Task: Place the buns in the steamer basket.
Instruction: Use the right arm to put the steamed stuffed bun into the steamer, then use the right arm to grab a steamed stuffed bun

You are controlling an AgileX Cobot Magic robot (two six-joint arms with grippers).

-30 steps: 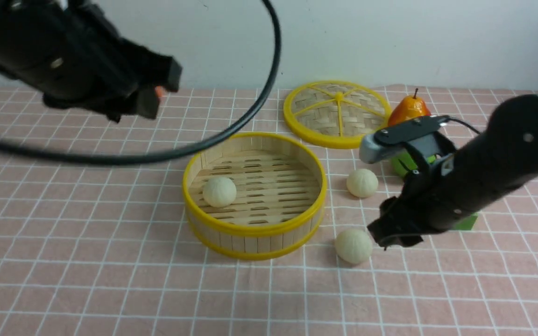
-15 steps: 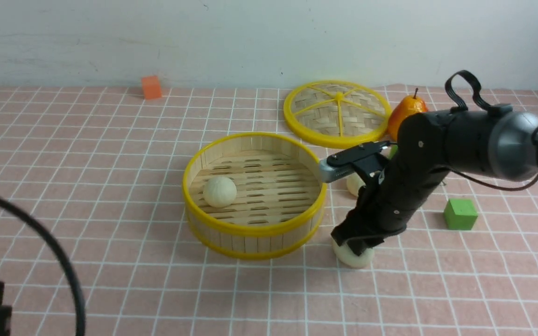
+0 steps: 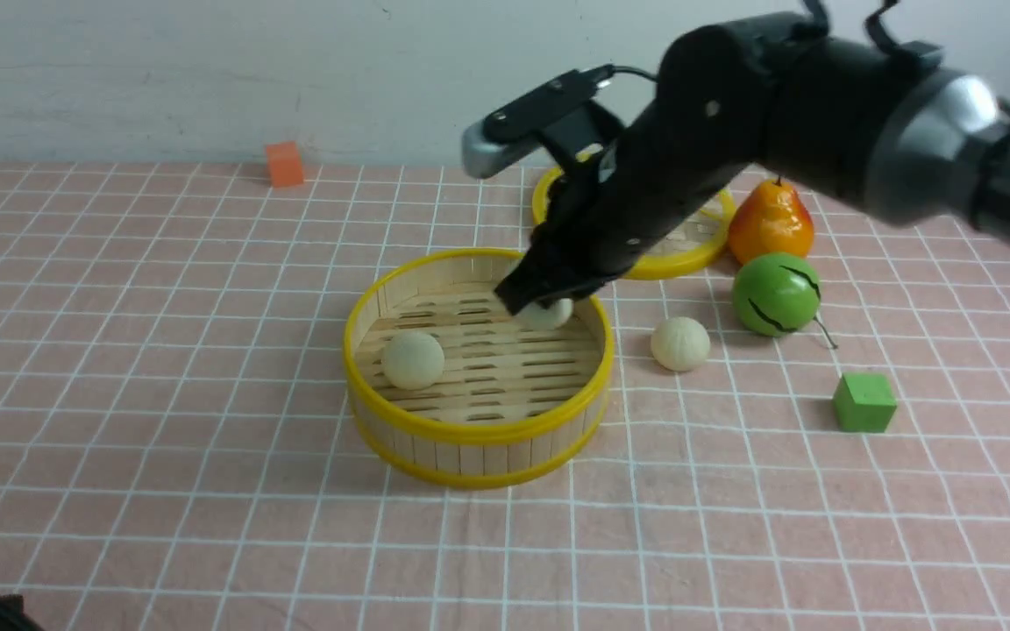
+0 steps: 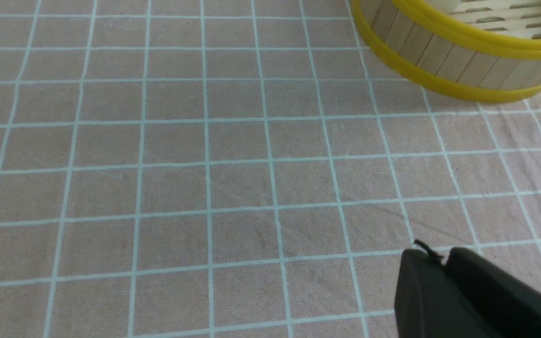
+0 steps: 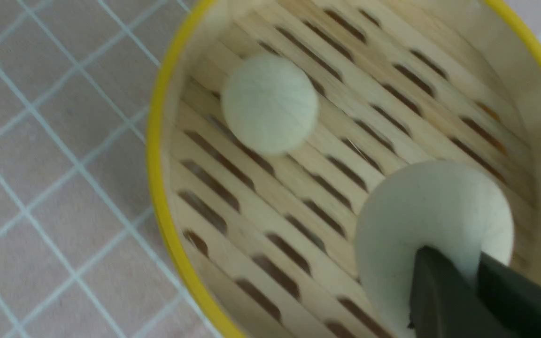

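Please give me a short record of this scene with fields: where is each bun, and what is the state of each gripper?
steamer basket: upright on the cloth
held bun: in the right gripper, inside the basket rim, far right side
second bun: lying on the basket floor, left side
third bun: on the cloth, right of the basket, not touching it
left gripper: shut, empty, over bare cloth near the basket
not yet placed: held bun (unreleased), third bun

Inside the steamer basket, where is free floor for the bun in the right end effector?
In the steamer basket, the floor is bare from the resting bun to the right wall, under the carried bun. Crowded at the left.
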